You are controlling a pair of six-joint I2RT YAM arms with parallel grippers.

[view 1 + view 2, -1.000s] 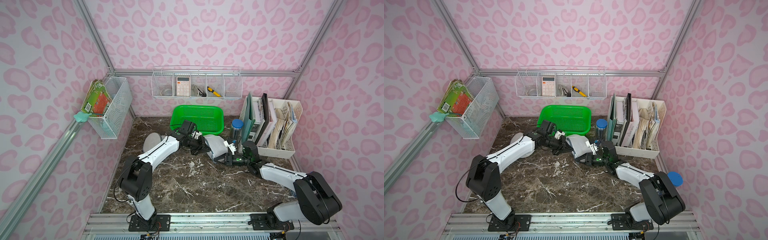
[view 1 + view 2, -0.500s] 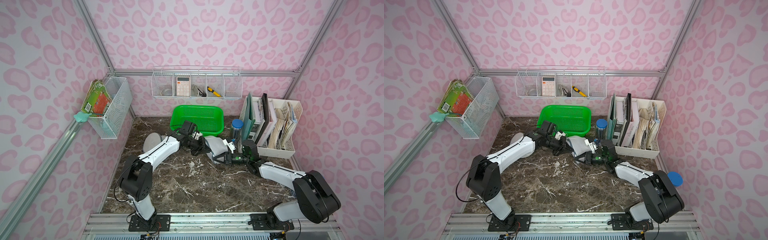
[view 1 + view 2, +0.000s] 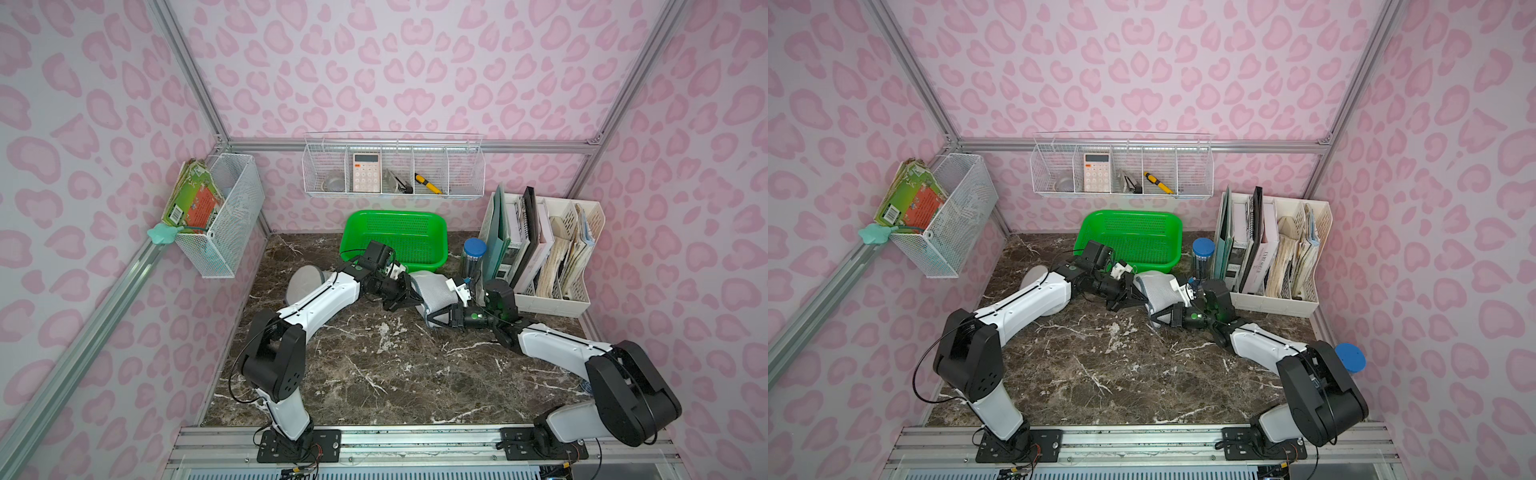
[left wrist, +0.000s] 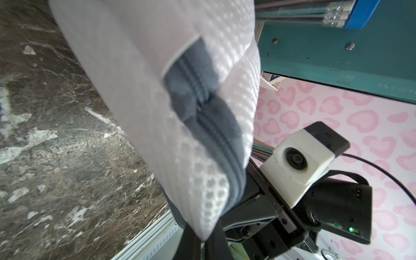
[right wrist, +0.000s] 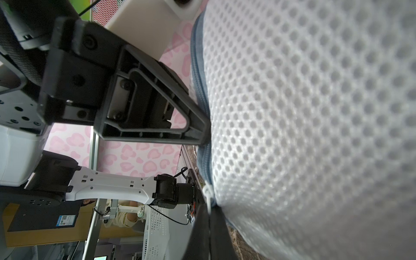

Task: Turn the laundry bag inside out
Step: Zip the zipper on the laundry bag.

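The laundry bag (image 3: pixel 436 289) (image 3: pixel 1158 289) is white mesh with a grey-blue zipper. It hangs bunched between my two grippers at the back middle of the table. My left gripper (image 3: pixel 415 297) (image 3: pixel 1140 298) is shut on the bag's left end; in the left wrist view its jaws (image 4: pixel 203 243) pinch a mesh corner beside the zipper (image 4: pixel 211 126). My right gripper (image 3: pixel 430 321) (image 3: pixel 1152 320) is shut on the bag's lower front edge. In the right wrist view its jaws (image 5: pixel 209 227) clamp the zipper's white pull.
A green basket (image 3: pixel 395 239) stands right behind the bag. A blue-capped jar (image 3: pixel 473 255) and a white file organiser (image 3: pixel 548 270) stand to the right. A pale round object (image 3: pixel 305 280) lies behind my left arm. Wire baskets hang on the back wall (image 3: pixel 395 174) and left wall (image 3: pixel 224 216).
My right gripper shut on the bag's lower edge. My left gripper stayed shut on the bag and barely moved.
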